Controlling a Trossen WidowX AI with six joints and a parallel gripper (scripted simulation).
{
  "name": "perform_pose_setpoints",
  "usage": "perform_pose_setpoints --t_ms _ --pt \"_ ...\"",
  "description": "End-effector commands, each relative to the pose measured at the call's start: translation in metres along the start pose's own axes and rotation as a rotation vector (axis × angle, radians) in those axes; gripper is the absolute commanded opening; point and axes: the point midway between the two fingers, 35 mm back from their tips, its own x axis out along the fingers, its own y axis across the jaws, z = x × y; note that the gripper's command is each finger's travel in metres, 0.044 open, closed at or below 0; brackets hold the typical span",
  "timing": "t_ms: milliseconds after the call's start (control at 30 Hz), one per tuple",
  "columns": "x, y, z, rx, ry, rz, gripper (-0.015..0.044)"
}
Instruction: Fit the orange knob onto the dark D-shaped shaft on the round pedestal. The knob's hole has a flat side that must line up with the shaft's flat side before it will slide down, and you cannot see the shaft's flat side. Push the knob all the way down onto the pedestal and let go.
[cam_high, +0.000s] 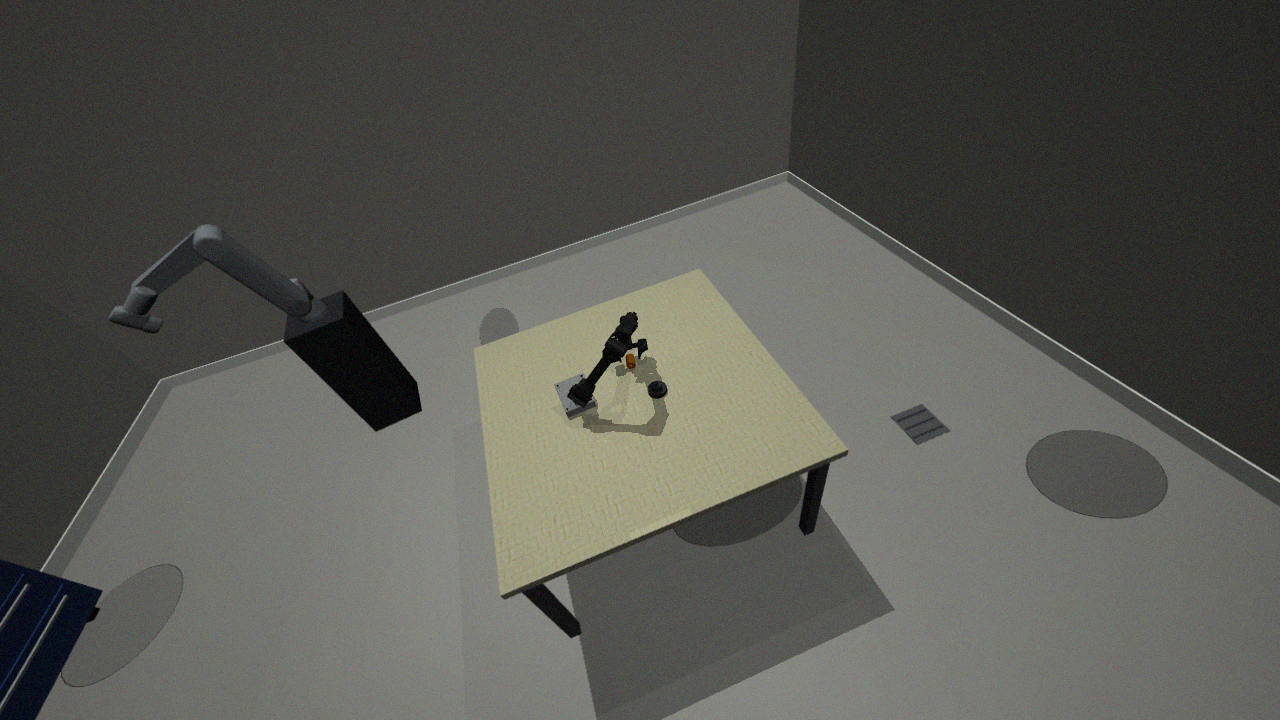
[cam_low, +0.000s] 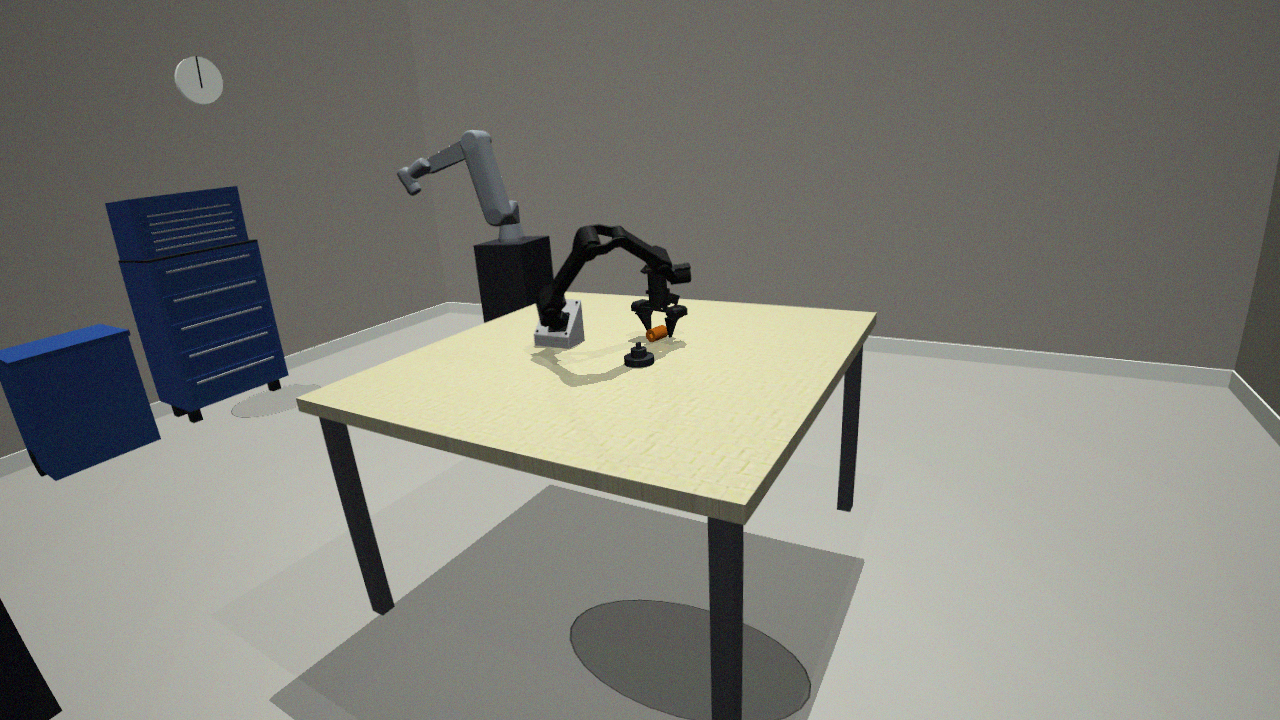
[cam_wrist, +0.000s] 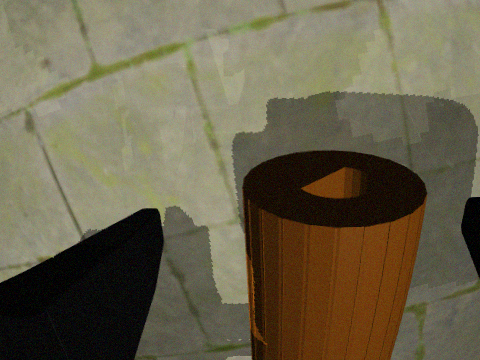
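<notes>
Pale yellow table (cam_high: 626, 483) (cam_low: 572, 411), top view: orange knob (cam_high: 631, 361) (cam_low: 657, 333) (cam_wrist: 332, 280) by claw (cam_high: 640, 354) (cam_low: 658, 334), black pedestal (cam_high: 657, 390) (cam_low: 639, 360) near. Exterior: claw points down, knob lying on its side at fingertips. Wrist: fingers wide apart, knob between, ungripped, D-hole end visible.

One table (cam_high: 662, 447) (cam_low: 572, 402), two robot arms, one orange knob (cam_high: 630, 361) (cam_low: 657, 333) (cam_wrist: 330, 280), one round pedestal (cam_high: 657, 390) (cam_low: 639, 360).
</notes>
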Motion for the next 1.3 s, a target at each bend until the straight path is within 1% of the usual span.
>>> perform_pose_setpoints --t_ms 0,100,133,367,667,800,1267 --pt "0.001 -0.001 0.0 -0.003 0.001 -0.007 0.0335" --pt "0.001 -0.001 0.0 -0.003 0.001 -0.007 0.0256" --pt "0.001 -0.001 0.0 -0.003 0.001 -0.007 0.024" --pt "0.001 -0.001 0.0 -0.003 0.001 -0.007 0.024" --pt "0.001 -0.001 0.0 -0.003 0.001 -0.007 0.018" --pt "0.0 -0.001 0.0 -0.002 -0.009 -0.006 0.0179" --pt "-0.008 0.0 -0.012 -0.002 -0.243 -0.002 0.0179"
